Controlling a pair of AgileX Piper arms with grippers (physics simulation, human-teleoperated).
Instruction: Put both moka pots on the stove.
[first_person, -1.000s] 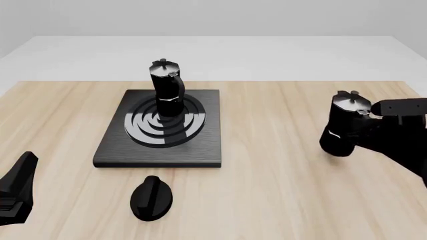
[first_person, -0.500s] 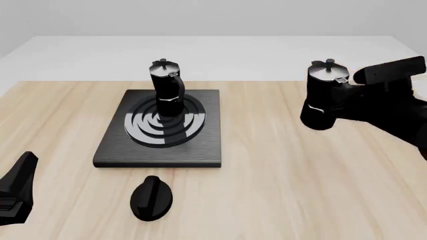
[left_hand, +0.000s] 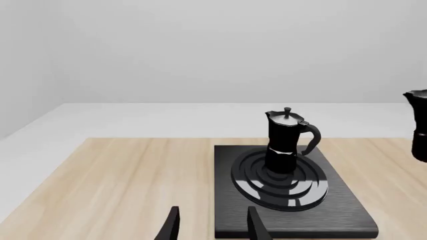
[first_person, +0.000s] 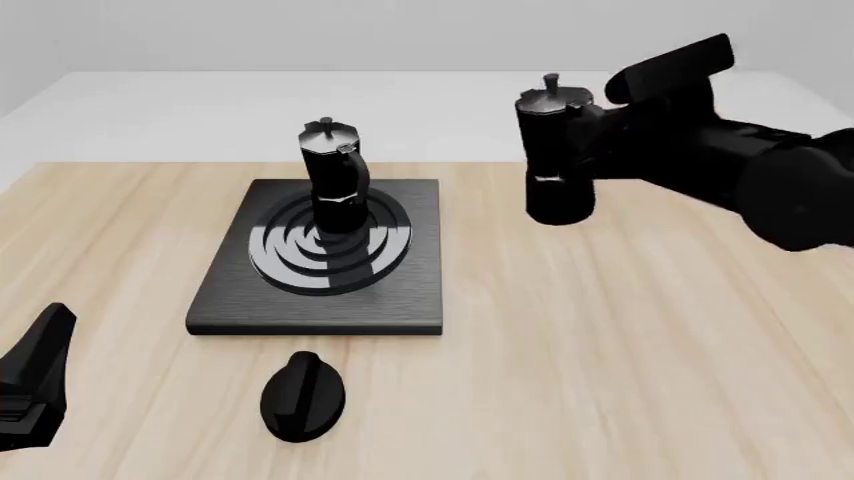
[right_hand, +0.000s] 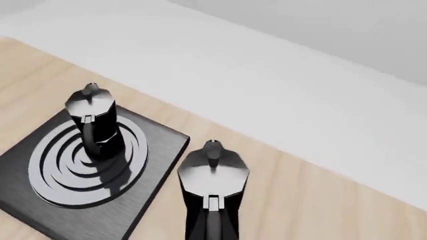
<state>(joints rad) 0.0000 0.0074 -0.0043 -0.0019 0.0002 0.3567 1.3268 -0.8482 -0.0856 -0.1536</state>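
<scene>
One moka pot (first_person: 334, 185) stands upright on the burner rings of the stove (first_person: 227, 300). It also shows in the left wrist view (left_hand: 287, 142) and the right wrist view (right_hand: 93, 125). My right gripper (first_person: 603, 135) is shut on the second moka pot (first_person: 558, 160) and holds it upright in the air, to the right of the stove's far right corner. That pot fills the lower middle of the right wrist view (right_hand: 213, 185). My left gripper (left_hand: 210, 227) is open and empty, low at the near left (first_person: 47, 350).
A black oval knob (first_person: 303, 396) lies on the wooden table just in front of the stove's near edge. The table's far edge runs behind the stove, with a white floor beyond.
My right gripper has lifted the second moka pot and carried it left and farther back, toward the stove. The left arm and the pot on the stove have not moved.
</scene>
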